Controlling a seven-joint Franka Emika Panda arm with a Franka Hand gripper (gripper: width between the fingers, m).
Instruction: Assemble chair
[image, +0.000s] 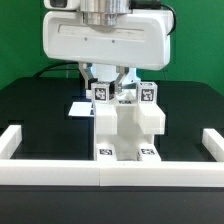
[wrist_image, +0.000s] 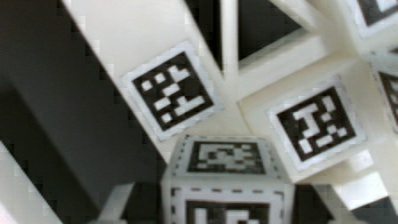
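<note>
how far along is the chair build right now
Done: several blocky white parts already stand joined as one cluster against the front border rail. In hand: the end effector is down at the cluster's top, by a tagged piece; it is gripping that piece. Left: no finished chair shape shows, and how many parts remain can't be told.
</note>
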